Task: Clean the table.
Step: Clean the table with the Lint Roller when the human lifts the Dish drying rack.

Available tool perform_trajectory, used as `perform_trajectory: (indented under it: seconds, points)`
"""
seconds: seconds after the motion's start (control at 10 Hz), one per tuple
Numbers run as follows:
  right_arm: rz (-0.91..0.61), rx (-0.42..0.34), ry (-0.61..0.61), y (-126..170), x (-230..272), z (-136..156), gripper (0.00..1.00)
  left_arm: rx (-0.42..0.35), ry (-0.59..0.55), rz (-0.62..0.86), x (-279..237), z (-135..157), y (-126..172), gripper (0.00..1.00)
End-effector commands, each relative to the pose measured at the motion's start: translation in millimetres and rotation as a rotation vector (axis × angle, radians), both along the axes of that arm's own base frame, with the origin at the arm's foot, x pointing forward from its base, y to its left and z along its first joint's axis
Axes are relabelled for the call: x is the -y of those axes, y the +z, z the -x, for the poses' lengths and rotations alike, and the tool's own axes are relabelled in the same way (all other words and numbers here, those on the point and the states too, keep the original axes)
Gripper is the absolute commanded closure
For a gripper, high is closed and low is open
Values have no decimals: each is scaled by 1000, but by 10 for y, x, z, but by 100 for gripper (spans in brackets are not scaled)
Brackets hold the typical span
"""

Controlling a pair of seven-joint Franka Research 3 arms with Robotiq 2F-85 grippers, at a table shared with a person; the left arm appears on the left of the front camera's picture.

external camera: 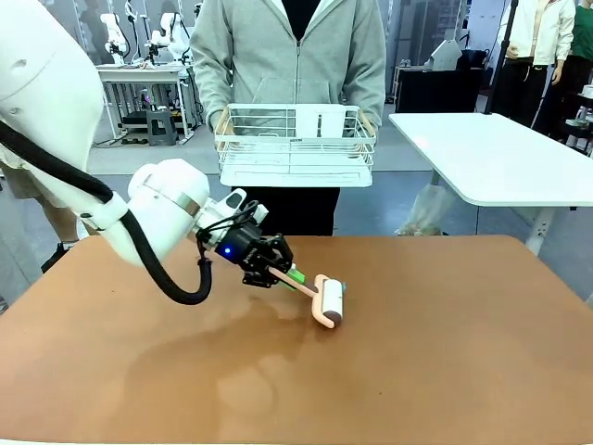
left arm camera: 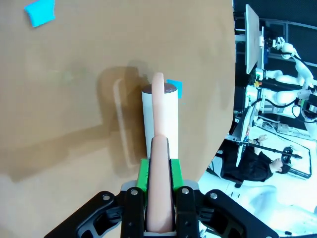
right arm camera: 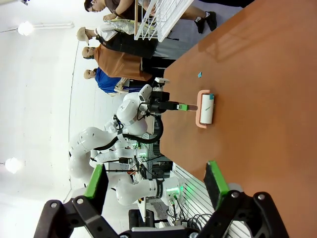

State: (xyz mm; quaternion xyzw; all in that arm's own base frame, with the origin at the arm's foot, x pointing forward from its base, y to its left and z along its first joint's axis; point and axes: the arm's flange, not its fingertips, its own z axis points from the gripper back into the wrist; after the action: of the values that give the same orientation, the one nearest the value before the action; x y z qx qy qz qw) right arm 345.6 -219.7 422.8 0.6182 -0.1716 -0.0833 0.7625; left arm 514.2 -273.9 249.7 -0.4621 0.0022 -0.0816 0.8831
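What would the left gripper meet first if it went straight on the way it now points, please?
The left gripper, shut on the lint roller, would probably push it into the small blue scrap just ahead, on the table.

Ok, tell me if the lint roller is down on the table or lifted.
Down: the lint roller has its white roll resting on the table, its shadow meeting it, while the left jaws clamp the pink handle.

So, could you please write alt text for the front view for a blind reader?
The left gripper grips a lint roller by its pink handle, its white roll down at the reddish-brown table. Across the table, a person in a grey hoodie holds a white wire rack.
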Motion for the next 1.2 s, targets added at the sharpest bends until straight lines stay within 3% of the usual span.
perform_trajectory:
  seconds: [0.0,0.3,0.5,0.7,0.9,1.1]
  points:
    - [-7,19,-2,18,-9,10,0,-11,15,-26,-26,1,-93,79]
    - [-7,19,-2,18,-9,10,0,-9,24,-16,-65,20,102,79]
    - [-7,19,-2,18,-9,10,0,-25,69,18,-335,31,724,79]
    - [-7,19,-2,18,-9,10,0,0,70,22,-953,179,1254,79]
    - [-7,19,-2,18,-9,10,0,-46,-16,-55,-1711,116,1325,79]
    - [-7,19,-2,18,-9,10,0,3,18,-67,-2438,-14,1359,79]
